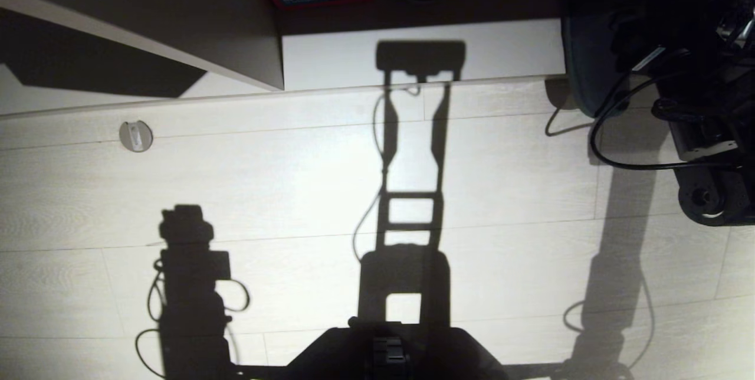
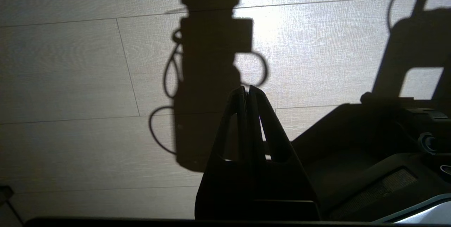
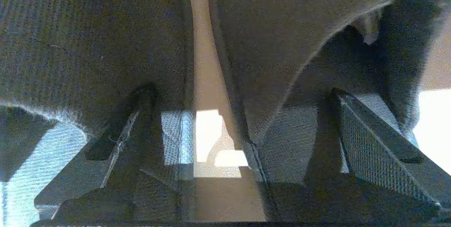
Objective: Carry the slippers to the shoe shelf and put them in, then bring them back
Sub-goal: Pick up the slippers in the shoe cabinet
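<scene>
Right end effector (image 3: 225,142) spread wide, one finger (image 3: 102,153) in each slipper mouth, straddling inner edges of pair. Slippers (image 3: 105,43) side by side just ahead of it, toes pointing away, narrow floor gap (image 3: 206,79) between; likely set for pinching both together. Left end effector (image 2: 247,91) closed, empty, parked over floor. Shelf not identifiable.
</scene>
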You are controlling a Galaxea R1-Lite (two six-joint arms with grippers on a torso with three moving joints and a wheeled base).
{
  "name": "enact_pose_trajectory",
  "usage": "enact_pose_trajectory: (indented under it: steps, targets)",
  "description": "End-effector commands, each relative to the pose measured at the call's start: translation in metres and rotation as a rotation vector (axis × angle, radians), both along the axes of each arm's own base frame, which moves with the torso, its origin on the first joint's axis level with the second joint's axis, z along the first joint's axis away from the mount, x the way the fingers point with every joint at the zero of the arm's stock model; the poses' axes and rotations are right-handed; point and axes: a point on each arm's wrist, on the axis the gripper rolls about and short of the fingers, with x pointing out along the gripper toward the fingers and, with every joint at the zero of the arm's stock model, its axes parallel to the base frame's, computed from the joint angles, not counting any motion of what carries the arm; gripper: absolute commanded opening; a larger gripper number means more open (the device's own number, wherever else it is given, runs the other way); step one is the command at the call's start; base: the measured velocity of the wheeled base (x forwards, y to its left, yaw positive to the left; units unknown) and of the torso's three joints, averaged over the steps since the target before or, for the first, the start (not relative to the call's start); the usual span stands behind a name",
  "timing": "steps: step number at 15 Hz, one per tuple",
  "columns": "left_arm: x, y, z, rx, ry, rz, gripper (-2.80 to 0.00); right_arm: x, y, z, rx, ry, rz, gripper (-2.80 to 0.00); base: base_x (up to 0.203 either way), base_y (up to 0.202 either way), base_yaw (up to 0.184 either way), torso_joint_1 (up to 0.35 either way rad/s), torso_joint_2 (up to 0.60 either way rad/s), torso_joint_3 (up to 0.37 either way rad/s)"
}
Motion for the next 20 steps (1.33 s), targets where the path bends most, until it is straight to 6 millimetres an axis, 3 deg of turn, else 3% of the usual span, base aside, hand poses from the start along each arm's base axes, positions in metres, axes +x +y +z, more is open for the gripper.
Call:
enact_pose_trajectory:
  steps: [1, 17, 18, 20]
  targets:
    - [0.000, 0.000, 0.000, 0.000, -0.001, 0.001, -2.80, 0.008, 0.001, -0.002, -0.002, -0.006, 0.003, 0.00, 0.000, 0.000, 0.000, 0.000, 0.00, 0.000]
    - [0.000, 0.000, 0.000, 0.000, -0.001, 0.000, -2.80, 0.015, 0.001, 0.008, -0.015, -0.059, -0.009, 0.00, 0.000, 0.000, 0.000, 0.000, 0.00, 0.000]
    - [0.000, 0.000, 0.000, 0.000, 0.000, 0.001, -2.80, 0.014, 0.000, 0.009, -0.016, -0.062, -0.009, -2.80, 0.000, 0.000, 0.000, 0.000, 0.00, 0.000]
    - [0.000, 0.000, 0.000, 0.000, -0.001, 0.002, -2.80, 0.013, 0.000, 0.009, -0.016, -0.062, -0.009, -2.80, 0.000, 0.000, 0.000, 0.000, 0.00, 0.000]
